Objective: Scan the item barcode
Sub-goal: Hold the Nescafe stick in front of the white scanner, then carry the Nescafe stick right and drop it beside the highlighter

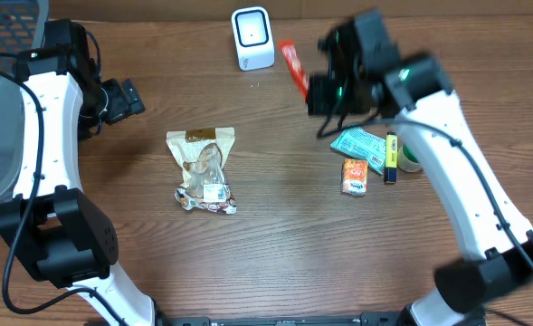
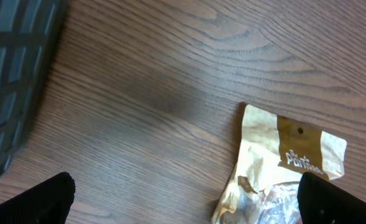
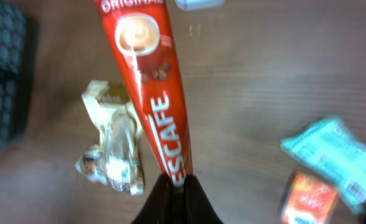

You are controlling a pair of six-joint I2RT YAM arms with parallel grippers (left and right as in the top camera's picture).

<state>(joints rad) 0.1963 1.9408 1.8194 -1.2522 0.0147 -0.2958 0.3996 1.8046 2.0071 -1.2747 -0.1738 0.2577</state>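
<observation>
Red Nescafe stick is pinched by one end in the right hand, which is clamped tight on it, at upper centre of the overhead frame, just right of the white scanner. The left hand hangs wide open and empty at upper left over the wooden counter.

Overhead: bright, even diffuse light, faint soft shadows under arms; right arm at far right smeared by blur. Left wrist: table grain sharp, dim shadow patch at centre, mild sheen on gold pouch. Right wrist: dimmer, soft throughout; red sachet lettering readable, teal packet at right edge blurred.
</observation>
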